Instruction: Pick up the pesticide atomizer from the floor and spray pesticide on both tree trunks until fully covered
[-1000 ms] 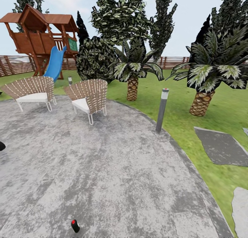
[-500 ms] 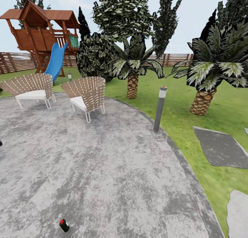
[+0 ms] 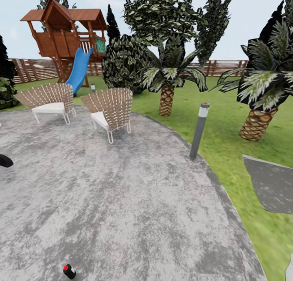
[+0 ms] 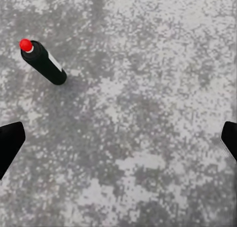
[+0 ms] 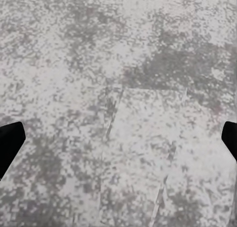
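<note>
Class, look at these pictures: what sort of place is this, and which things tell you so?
Most likely a back garden: a green lawn, a wooden playhouse with a blue slide, and wicker chairs on a paved patio.

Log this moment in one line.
atomizer: standing on grey paving, ungrasped | left gripper: open above paving, beside atomizer | right gripper: open, empty

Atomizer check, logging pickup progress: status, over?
Both grippers open, empty: left gripper, right gripper. Pesticide atomizer standing on grey paved patio, not grasped, apart from the left fingers. Nothing around it.
</note>
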Motion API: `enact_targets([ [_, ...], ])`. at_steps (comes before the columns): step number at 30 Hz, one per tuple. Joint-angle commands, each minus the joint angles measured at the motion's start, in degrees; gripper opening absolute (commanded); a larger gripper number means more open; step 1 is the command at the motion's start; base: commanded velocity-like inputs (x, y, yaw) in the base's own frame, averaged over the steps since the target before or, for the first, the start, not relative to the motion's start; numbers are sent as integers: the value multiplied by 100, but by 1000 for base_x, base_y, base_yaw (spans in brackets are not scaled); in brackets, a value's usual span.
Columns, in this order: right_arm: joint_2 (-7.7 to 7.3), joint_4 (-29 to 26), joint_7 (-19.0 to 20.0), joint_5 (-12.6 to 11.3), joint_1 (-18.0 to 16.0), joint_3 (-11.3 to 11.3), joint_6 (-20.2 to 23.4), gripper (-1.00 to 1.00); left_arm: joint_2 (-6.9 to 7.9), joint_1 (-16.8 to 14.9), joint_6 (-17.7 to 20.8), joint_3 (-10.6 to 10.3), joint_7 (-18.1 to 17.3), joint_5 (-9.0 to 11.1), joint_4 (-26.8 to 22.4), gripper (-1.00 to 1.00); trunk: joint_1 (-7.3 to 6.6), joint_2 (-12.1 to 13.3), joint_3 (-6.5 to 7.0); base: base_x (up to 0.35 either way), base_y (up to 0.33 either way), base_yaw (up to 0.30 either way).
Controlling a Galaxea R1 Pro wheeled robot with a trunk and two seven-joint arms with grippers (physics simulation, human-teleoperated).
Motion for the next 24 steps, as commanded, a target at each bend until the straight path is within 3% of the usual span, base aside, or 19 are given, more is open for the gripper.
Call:
enact_targets([
  [1, 0, 4, -3, 4, -2, 0, -18, 100, -1, -4, -19, 5, 4, 12, 5, 100, 1, -2, -12, 220, -208, 186],
  [24, 0, 4, -3, 6, -2, 1, -17, 100, 54, -4, -19, 13, 21, 13, 5, 100, 1, -2, -168, 138, -259, 188],
])
